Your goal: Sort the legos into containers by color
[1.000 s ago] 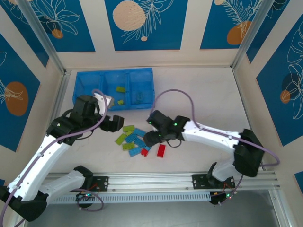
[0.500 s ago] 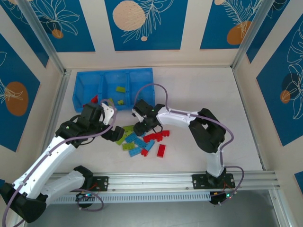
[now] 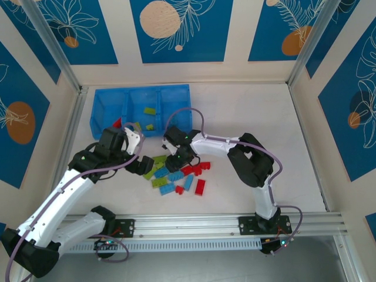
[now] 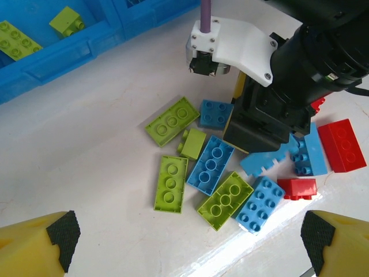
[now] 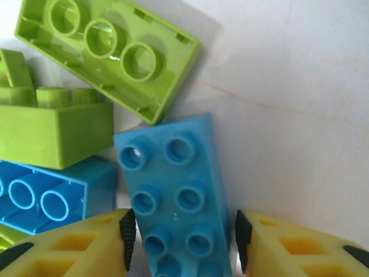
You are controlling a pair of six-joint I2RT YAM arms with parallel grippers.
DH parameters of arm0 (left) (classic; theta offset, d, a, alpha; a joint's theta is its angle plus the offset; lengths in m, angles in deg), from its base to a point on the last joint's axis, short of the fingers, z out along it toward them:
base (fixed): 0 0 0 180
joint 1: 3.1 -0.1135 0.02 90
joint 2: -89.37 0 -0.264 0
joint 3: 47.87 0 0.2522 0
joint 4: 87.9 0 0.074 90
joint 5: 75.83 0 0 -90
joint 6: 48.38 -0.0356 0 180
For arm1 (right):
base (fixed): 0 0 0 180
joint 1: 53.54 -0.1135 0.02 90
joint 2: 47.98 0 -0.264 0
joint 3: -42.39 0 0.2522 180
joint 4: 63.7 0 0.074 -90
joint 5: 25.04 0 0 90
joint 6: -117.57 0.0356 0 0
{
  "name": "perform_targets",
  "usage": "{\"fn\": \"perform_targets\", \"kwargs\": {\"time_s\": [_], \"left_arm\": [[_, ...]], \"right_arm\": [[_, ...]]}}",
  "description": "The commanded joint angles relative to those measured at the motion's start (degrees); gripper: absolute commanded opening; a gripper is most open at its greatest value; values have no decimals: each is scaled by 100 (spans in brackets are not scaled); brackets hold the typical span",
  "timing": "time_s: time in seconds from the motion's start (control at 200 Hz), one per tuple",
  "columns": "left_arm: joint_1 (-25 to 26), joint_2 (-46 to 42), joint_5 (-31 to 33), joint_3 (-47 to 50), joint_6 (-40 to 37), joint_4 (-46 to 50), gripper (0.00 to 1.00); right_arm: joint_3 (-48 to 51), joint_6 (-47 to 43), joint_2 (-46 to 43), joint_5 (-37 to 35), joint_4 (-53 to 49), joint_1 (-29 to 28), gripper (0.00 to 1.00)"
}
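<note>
Squarely — right pincer [image 5: 181, 245] straddles blue lego [image 5: 173, 184].

Our right arm has folded inward.
We find the right gripper [image 3: 177, 163] now astride a light blue brick [image 5: 173, 190].

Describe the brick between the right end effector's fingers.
From the blue tray, drop to the loose pile. There, the light blue brick between the right end effector's fingers lies studs up; the lime brick beside it lies upside down.
</note>
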Motion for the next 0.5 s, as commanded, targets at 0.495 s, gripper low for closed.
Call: {"fn": "perform_targets", "kwargs": {"time_s": [0.495], "left_arm": [[-121, -85, -34, 106, -8, -129, 100]], "right_arm": [[806, 280, -2201, -1260, 1398, 69, 28]]}}
